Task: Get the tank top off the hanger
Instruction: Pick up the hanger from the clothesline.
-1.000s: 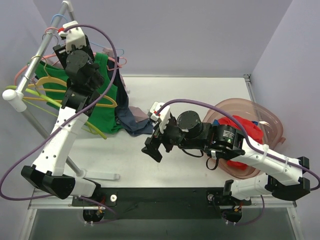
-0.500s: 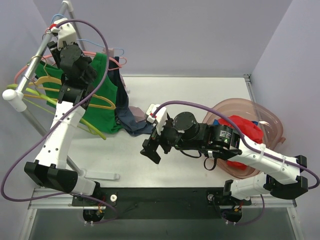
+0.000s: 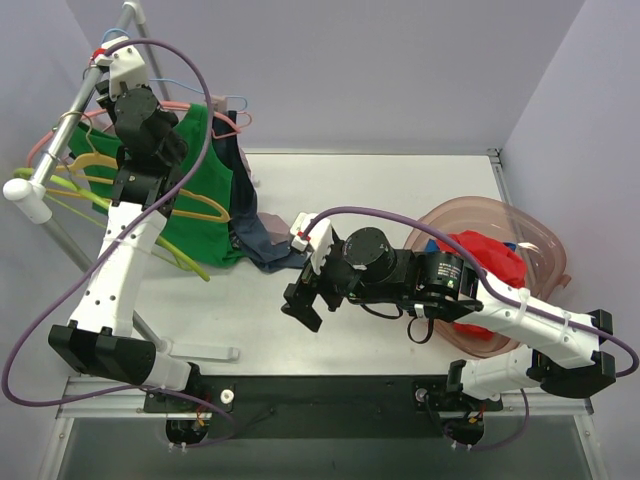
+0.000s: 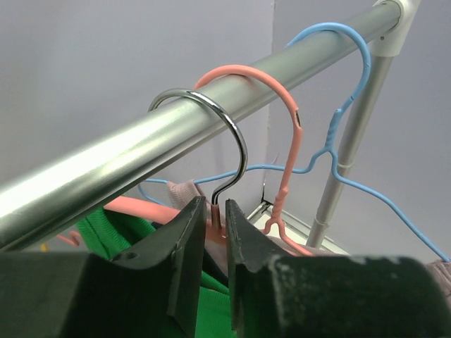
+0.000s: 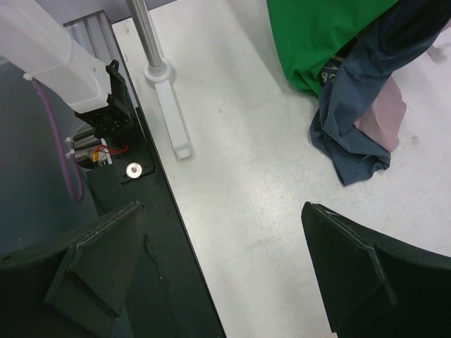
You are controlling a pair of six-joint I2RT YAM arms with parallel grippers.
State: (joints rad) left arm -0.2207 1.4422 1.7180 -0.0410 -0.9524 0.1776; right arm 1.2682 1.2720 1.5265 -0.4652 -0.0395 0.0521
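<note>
Our left gripper (image 4: 213,208) has its jaws nearly together around the steel hook (image 4: 192,91) on the rail (image 4: 91,176); we cannot tell if they grip it. The green tank top (image 3: 205,200) hangs lengthwise downward, hem toward the table (image 3: 400,190). Our right gripper (image 5: 225,274) is spread wide.

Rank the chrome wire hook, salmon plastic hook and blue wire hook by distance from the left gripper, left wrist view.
1. Chrome wire hook: neck between the fingers of the left gripper.
2. Salmon plastic hook: next along the metal rail, right.
3. Blue wire hook: farthest right, near the rail's end.
</note>
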